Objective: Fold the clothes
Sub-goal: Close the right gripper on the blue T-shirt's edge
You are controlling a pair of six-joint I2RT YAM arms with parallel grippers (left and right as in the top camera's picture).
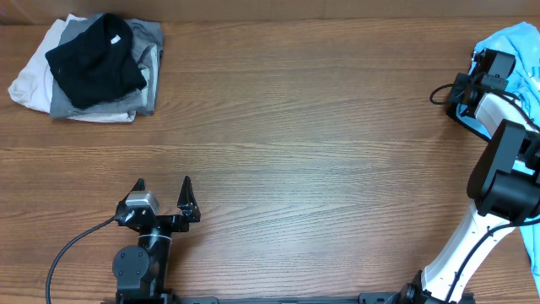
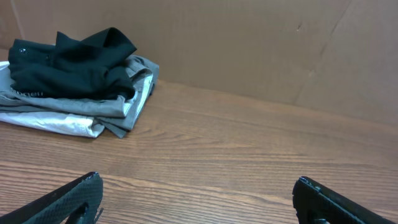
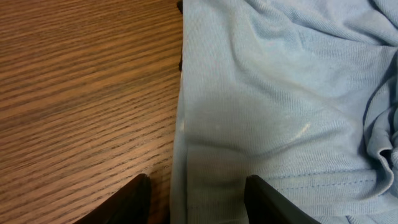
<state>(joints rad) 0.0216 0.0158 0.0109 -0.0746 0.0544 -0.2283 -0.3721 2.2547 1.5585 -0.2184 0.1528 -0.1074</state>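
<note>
Overhead: light blue shirt [image 1: 519, 38] at the counter's [image 1: 295, 127] far right edge, cut off by the frame and partly hidden by the right arm. Right gripper [image 3: 198, 186] stands spread astride its hem. Left gripper [image 1: 163, 181] is spread wide. Folded pile [image 1: 93, 63] lies far left.

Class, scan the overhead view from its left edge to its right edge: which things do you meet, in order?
Pile of folded garments, a black one on top → left gripper, jaws open → light blue T-shirt at the right edge.
</note>
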